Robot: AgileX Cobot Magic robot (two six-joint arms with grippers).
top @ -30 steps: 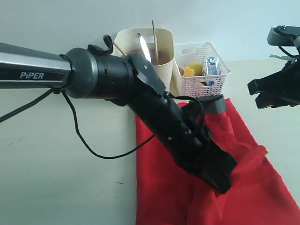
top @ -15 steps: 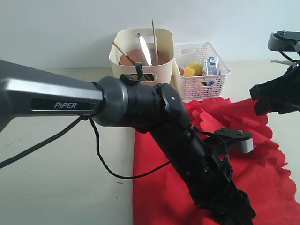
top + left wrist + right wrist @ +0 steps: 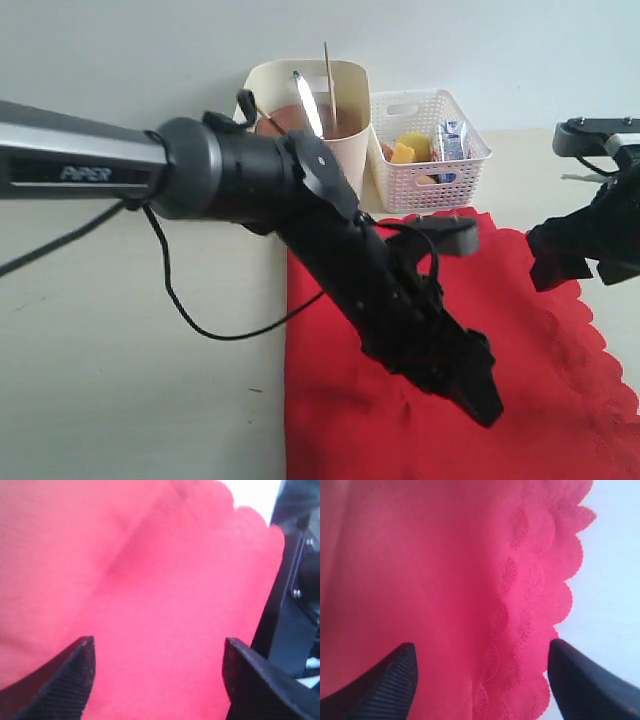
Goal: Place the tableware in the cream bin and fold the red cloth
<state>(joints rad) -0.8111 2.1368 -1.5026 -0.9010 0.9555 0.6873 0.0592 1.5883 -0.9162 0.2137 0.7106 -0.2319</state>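
On the pale bench, a large bright red scalloped fabric cloth looks limp; pinch its edge. The left end effector and right end effector hover spread, empty.

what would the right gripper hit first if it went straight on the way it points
Probably the red cloth: the open right gripper points at its scalloped edge, nothing between, though the gap is unclear.

Bright, even light, shadows faint. Glare flares off the silver knife at the far edge of the counter. Left arm lettering smeared; wrist views soft, red cloth oversaturated.
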